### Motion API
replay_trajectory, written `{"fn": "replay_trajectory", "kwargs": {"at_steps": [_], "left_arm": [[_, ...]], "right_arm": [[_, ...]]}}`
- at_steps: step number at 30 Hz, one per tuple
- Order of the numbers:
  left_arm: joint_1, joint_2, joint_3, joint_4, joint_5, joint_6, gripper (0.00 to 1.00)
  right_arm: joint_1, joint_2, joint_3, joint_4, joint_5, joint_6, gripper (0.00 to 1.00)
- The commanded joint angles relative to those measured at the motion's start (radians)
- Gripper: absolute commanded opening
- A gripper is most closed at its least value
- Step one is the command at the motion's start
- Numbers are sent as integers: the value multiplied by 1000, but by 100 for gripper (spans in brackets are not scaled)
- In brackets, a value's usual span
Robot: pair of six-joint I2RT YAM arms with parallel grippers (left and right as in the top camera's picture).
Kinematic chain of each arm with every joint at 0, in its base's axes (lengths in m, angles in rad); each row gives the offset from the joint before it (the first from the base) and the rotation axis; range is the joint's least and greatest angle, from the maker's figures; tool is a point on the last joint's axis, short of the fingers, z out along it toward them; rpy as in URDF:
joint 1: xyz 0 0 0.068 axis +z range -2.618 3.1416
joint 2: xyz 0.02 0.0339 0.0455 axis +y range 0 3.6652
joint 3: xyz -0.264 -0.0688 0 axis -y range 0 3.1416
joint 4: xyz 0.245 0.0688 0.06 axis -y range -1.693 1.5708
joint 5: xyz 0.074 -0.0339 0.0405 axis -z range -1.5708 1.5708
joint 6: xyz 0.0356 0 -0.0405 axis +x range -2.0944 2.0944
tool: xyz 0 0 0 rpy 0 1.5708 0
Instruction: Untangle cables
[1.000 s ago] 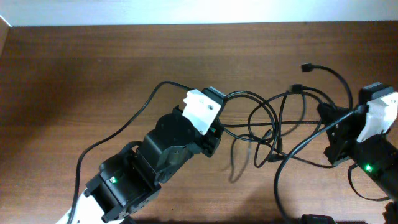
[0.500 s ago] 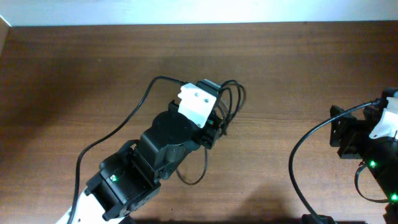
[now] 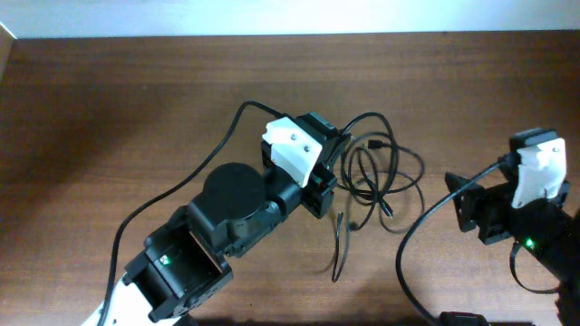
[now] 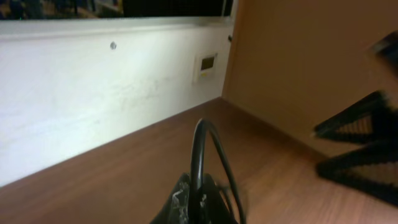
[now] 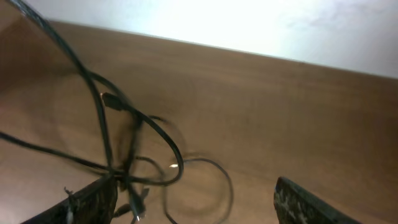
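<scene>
The cables (image 3: 379,174) are thin black cords looped together right of centre on the wooden table, with one tail (image 3: 339,252) trailing toward the front. My left gripper (image 3: 333,161) is at the bundle's left edge. In the left wrist view its jaws are shut on a cable (image 4: 198,155) that arches up out of them. My right gripper (image 3: 471,213) is to the right of the loops, apart from them. In the right wrist view its fingers (image 5: 93,199) stand wide open with nothing between them, and the blurred cables (image 5: 127,134) lie ahead on the left.
A thicker black arm cable (image 3: 177,190) curves from the left arm toward the front left. Another arm cable (image 3: 419,231) arcs beside the right arm. The table's far edge (image 3: 290,36) meets a white wall.
The right gripper opened and let go of the cables, then shifted left. The left gripper pulled the bundle to the left, then moved back right; the loops now lie bunched beside it.
</scene>
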Motion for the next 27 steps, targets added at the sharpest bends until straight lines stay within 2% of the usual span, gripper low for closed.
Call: {"fn": "replay_trajectory", "kwargs": {"at_steps": [1, 4, 14, 18, 21, 24, 27], "left_arm": [[3, -45, 4, 52, 22, 13, 0], [3, -46, 4, 108, 22, 13, 0], [3, -46, 4, 152, -36, 14, 0], [3, -46, 4, 196, -35, 18, 0], [3, -46, 4, 215, -81, 118, 0], [3, -46, 4, 254, -240, 199, 0], [3, -58, 4, 314, -260, 270, 0]], "right_arm": [[-5, 43, 14, -42, -154, -105, 79], [-5, 77, 14, -85, -294, -187, 79], [-5, 167, 14, -130, -301, -195, 78], [-5, 172, 14, -154, -408, -299, 78], [-5, 172, 14, -158, -415, -314, 78], [-5, 172, 14, -158, -412, -314, 78], [-5, 173, 14, -158, -412, -314, 78]]}}
